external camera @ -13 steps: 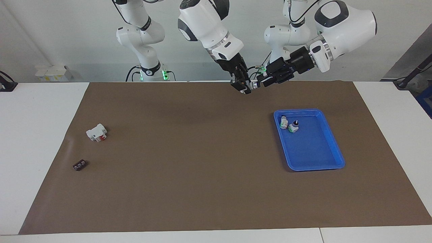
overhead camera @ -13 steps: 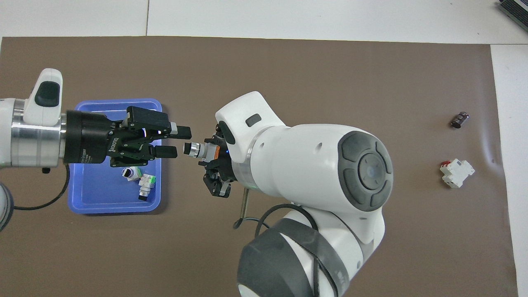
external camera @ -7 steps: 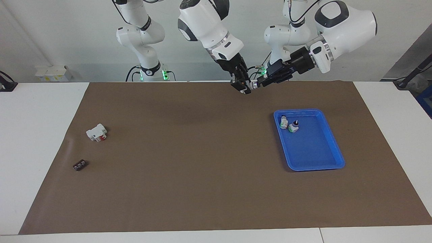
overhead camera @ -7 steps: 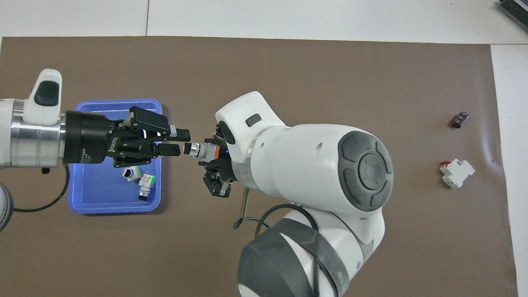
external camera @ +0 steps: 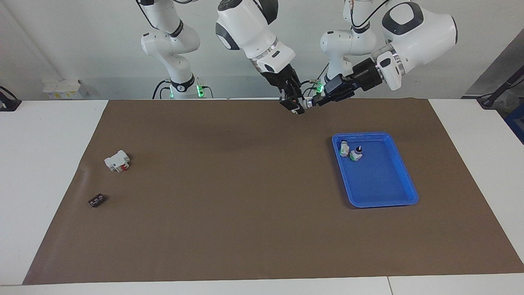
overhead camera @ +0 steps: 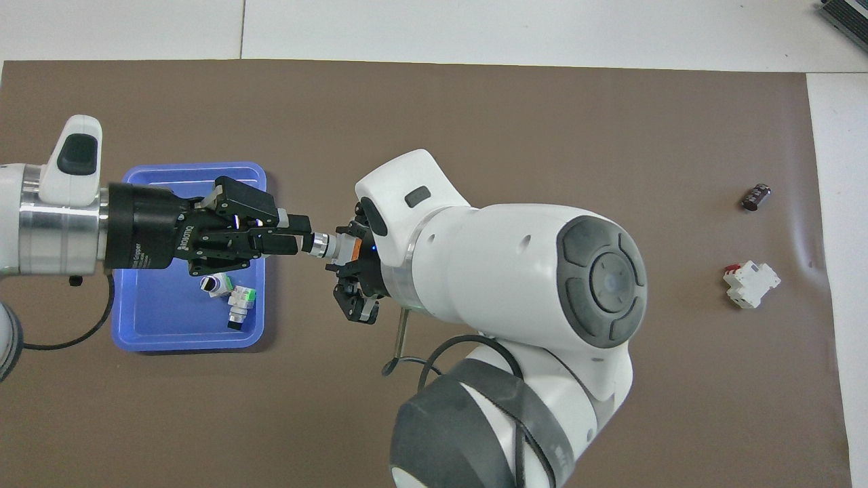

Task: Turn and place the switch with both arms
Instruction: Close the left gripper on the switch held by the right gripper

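The switch (overhead camera: 324, 245) has an orange end block, a silver middle and a black knob tip; it is held level in the air over the brown mat, near the robots' edge (external camera: 308, 103). My right gripper (overhead camera: 347, 249) is shut on its orange end (external camera: 295, 105). My left gripper (overhead camera: 303, 234) comes in from the tray's side, and its fingers are still closing around the black knob tip. Only my right gripper holds the switch so far.
A blue tray (external camera: 382, 201) lies on the mat toward the left arm's end, with two green-and-white switches (external camera: 350, 151) in it (overhead camera: 230, 295). A white blocky part (external camera: 117, 160) and a small dark part (external camera: 96, 200) lie toward the right arm's end.
My left gripper partly closed its open fingers around the black knob tip. My right gripper and the switch stayed in place.
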